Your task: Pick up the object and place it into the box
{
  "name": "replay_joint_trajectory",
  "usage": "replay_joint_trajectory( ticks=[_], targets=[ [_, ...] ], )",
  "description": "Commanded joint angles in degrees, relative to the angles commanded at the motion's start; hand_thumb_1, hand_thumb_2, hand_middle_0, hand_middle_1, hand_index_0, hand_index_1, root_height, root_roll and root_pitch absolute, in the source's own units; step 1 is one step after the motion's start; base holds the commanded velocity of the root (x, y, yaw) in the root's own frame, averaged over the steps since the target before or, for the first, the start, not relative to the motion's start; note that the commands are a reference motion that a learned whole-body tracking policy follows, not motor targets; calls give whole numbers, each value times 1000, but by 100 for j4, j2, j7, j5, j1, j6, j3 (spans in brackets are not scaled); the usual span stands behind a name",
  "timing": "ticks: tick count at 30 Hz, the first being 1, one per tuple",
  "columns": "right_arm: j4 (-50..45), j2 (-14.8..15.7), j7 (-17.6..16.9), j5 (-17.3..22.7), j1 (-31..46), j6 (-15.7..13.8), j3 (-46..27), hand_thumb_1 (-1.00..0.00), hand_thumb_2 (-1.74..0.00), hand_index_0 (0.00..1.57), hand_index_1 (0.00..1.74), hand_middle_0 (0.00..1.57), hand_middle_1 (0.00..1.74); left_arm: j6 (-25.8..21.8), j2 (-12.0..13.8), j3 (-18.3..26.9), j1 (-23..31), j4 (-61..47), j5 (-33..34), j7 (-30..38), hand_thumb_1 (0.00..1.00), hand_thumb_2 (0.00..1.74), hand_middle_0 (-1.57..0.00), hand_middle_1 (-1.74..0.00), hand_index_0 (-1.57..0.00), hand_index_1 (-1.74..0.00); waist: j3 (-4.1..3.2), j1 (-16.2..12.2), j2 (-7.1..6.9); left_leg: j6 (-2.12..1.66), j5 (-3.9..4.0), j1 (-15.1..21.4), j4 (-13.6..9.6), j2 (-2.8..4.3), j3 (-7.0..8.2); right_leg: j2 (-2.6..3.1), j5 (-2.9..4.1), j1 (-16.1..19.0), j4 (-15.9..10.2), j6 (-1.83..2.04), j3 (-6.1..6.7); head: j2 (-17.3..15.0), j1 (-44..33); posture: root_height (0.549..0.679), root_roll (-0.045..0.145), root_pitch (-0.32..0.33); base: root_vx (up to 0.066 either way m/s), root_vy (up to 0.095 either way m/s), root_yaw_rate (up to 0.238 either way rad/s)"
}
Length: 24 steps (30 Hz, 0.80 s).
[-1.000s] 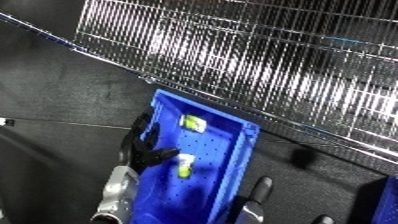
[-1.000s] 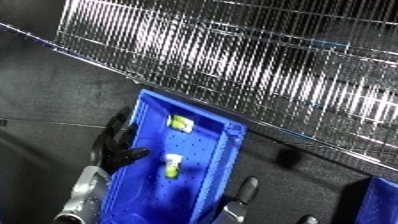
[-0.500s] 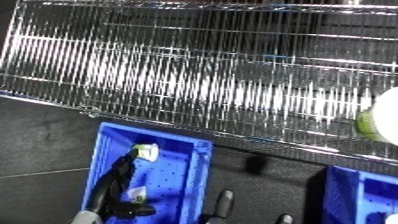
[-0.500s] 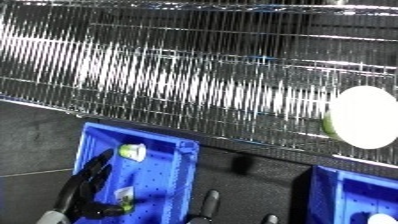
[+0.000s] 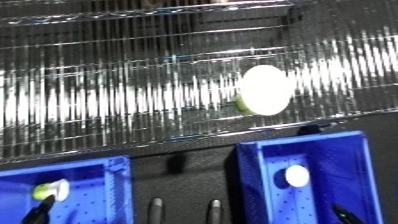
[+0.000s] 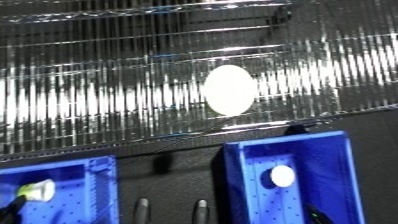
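2 blue plastic bins, left (image 5: 111,175) and right (image 5: 355,150) | pale oval object (image 5: 265,90) lies on wire shelf (image 5: 107,100) behind them | left hand (image 5: 37,215) barely visible, grip indeterminable | right hand barely visible | advice: reach over right bin, grasp oval squarely

You look down from the head, both eyes facing a wire shelf (image 5: 133,100) close ahead. Both share the pale oval object (image 6: 229,90) and two blue bins (image 5: 302,165), shifted slightly leftward in your right eye.
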Motion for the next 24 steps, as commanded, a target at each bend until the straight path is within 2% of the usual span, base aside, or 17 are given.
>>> replay_joint_trajectory(
  ticks=[2,5,9,13,18,22,23,24],
  targets=[
    [-97,-27,30,39,-2,-54,-12,0,0,0,0,0,0,26,-8,-2,56,-66,3,28,0,0,0,0,0,0,12,-14,12,4,-31,1,41,-13,11,-3,4,-4,18,-7,6,15,116,656,35,26,-1,4,-45],
    [-457,-75,4,200,30,-285,-47,0,0,0,0,0,0,54,-12,9,172,-207,23,68,0,0,0,0,0,0,31,-53,31,4,-62,-6,90,-29,34,-2,11,-22,46,-17,25,111,136,656,38,25,-5,-1,-55],
    [-1648,-188,-458,287,249,-754,-149,0,0,0,0,0,0,29,-32,48,408,-428,-40,155,0,0,0,0,0,0,37,-179,32,5,-76,-17,99,-16,93,30,12,-78,65,-31,89,291,-54,655,39,29,-10,24,-134],
    [-3055,-274,-1139,-68,611,-1385,-326,0,0,0,0,0,0,-14,-82,171,599,-569,-114,227,0,0,0,0,0,0,23,-361,10,8,-59,-46,60,25,173,79,21,-178,60,-30,175,424,-327,655,40,41,-25,49,-162],
    [-4415,-357,-1647,-667,839,-2125,-732,0,0,0,0,0,0,-96,-180,323,669,-554,-169,254,0,0,0,0,0,0,27,-535,-14,14,-75,-127,91,69,255,106,24,-292,76,5,248,474,-562,654,40,54,-25,30,-93],
    [-4934,-441,-1719,-862,796,-2112,-855,0,0,0,0,0,0,-98,-214,375,669,-514,-165,249,0,0,0,0,0,0,23,-561,-21,8,-89,-154,112,84,277,104,15,-316,84,15,257,472,-626,653,40,57,-3,10,-35],
    [-5093,-478,-1726,-910,761,-2049,-884,0,0,0,0,0,0,-94,-222,387,665,-502,-157,246,0,0,0,0,0,0,19,-562,-24,3,-90,-163,115,90,284,103,13,-322,84,18,257,467,-620,653,40,58,7,4,-15],
    [-5370,-563,-1723,-994,662,-1858,-921,0,0,0,0,0,0,-75,-227,401,649,-485,-134,239,0,0,0,0,0,0,8,-552,-28,-10,-83,-179,111,97,295,101,13,-331,71,20,252,439,-591,653,40,60,10,-5,22]
  ],
)
